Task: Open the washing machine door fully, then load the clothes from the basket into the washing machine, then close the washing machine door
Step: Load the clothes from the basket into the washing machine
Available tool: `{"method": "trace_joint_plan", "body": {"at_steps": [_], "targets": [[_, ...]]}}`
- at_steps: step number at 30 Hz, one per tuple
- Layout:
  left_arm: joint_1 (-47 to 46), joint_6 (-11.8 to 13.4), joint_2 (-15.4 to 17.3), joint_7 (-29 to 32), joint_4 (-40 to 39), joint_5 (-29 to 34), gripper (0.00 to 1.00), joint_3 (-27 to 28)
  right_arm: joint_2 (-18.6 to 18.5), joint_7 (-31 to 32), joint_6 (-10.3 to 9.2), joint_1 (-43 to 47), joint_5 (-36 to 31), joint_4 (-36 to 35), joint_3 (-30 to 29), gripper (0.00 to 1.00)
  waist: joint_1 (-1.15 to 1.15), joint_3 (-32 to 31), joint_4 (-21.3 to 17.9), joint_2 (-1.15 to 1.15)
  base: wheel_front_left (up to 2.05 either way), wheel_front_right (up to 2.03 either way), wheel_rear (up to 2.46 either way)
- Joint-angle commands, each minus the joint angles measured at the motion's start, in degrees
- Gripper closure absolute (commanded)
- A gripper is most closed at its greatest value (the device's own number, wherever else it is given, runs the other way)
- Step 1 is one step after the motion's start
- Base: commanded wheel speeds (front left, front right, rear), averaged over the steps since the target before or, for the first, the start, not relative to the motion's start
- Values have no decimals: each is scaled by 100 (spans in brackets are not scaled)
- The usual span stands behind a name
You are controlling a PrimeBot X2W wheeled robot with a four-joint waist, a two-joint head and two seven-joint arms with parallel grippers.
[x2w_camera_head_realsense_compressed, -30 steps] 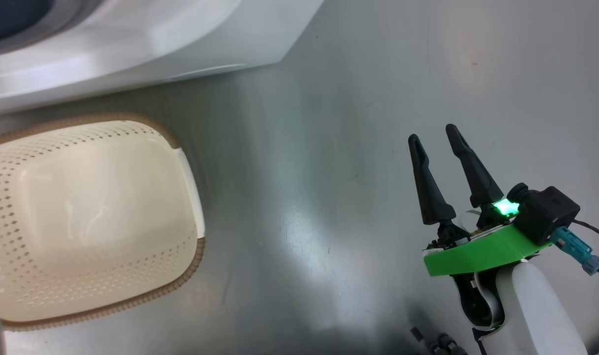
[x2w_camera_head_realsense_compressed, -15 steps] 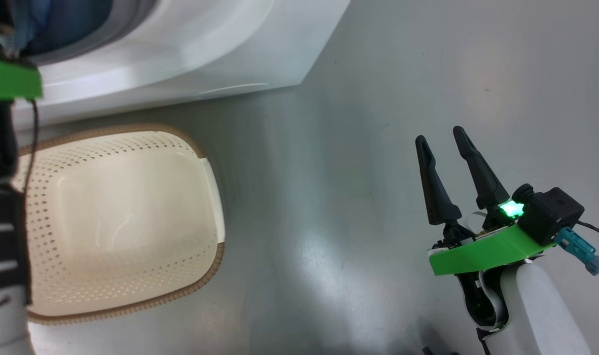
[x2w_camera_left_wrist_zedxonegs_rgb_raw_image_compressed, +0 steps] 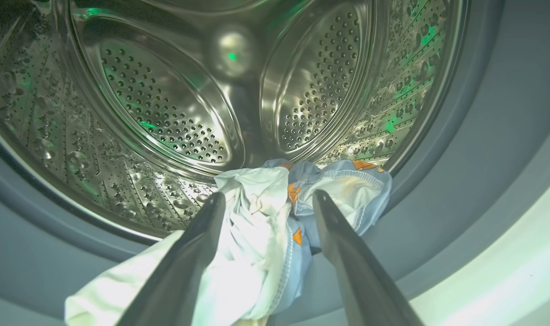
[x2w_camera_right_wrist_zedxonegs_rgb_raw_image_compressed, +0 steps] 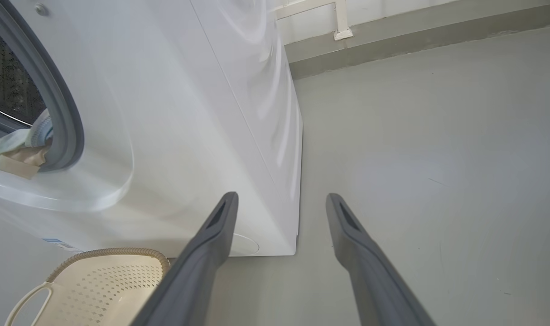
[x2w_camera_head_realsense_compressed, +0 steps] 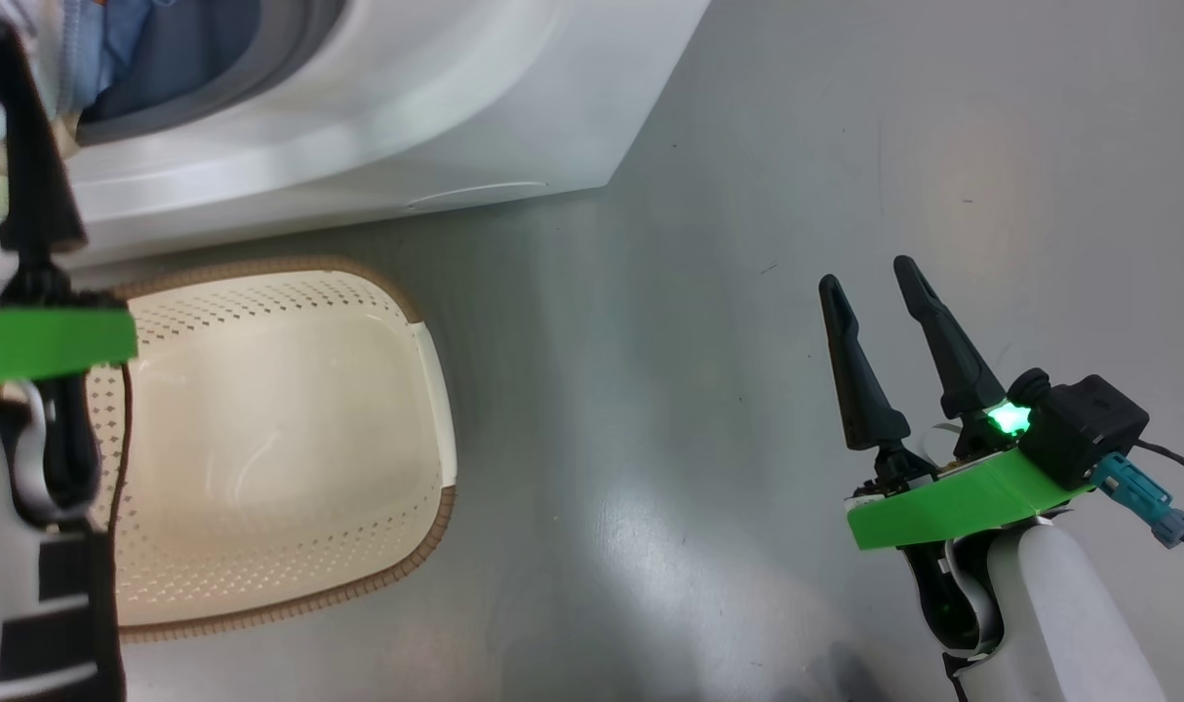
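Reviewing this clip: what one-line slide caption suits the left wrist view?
Open left claw at the steel drum mouth, white and pale-blue clothes lying across the grey rubber seal.

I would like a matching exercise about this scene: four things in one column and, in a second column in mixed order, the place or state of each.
Column one:
1. basket
2. clothes
3. left gripper
4. right gripper

Column two:
A. open, over bare grey floor
B. bunched at the mouth of the drum, draped over the grey seal
C. on the floor before the washing machine, nothing visible inside
D. open, fingers on either side of the clothes

Pairs: 1-C; 2-B; 3-D; 4-A.
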Motion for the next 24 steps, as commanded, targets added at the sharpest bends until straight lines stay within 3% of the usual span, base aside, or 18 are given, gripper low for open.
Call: {"method": "trace_joint_plan", "body": {"at_steps": [1,10,24], "targets": [[312,-12,104,-12,-288,72,0,317,25,-27,9,215,-42,-114,153,0,0,-14,-13,0,0,0,0],[1212,-11,-285,-12,-707,233,0,884,25,-27,9,209,-39,-134,176,0,0,-28,-24,0,0,0,0],[2146,-13,-459,-12,-963,344,0,1100,25,-27,9,206,-61,-130,156,0,0,-64,18,0,0,0,0]]}}
